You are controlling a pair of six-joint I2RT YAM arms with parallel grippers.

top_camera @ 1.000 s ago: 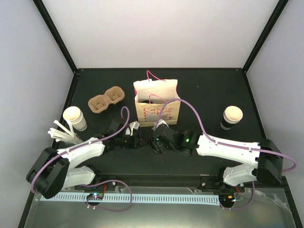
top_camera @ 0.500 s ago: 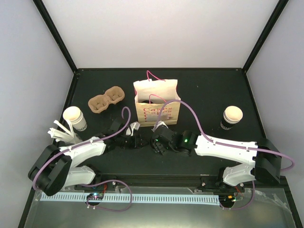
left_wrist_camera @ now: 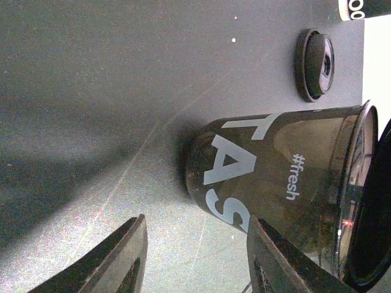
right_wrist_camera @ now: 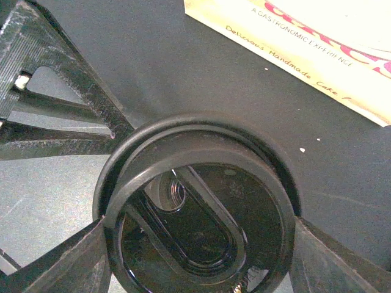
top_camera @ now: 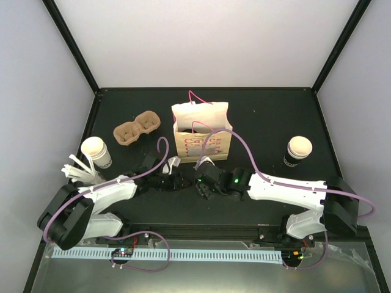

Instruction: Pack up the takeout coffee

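Two takeout coffee cups with cream tops stand on the table, one at the left (top_camera: pixel 96 151) and one at the right (top_camera: pixel 299 149). The brown pulp tray (top_camera: pixel 137 129) lies empty at the back left. Between the arms stands a dark cup (left_wrist_camera: pixel 275 174) printed with white letters. My right gripper (right_wrist_camera: pixel 200 235) is shut on a black lid (right_wrist_camera: pixel 244 201) resting over that cup's rim. My left gripper (left_wrist_camera: pixel 195 262) is open beside the cup's base, its right finger (left_wrist_camera: pixel 275 262) close to the wall. In the top view both grippers, left (top_camera: pixel 174 180) and right (top_camera: pixel 203 182), hide this cup.
A cream paper bag (top_camera: pixel 201 131) with pink handles stands open just behind the grippers. White plastic cutlery (top_camera: pixel 76 170) lies by the left cup. A loose black lid (left_wrist_camera: pixel 314 64) lies on the table beyond the dark cup.
The right arm's forearm has crept slightly to the left. Both grippers and the cups stay where they were.
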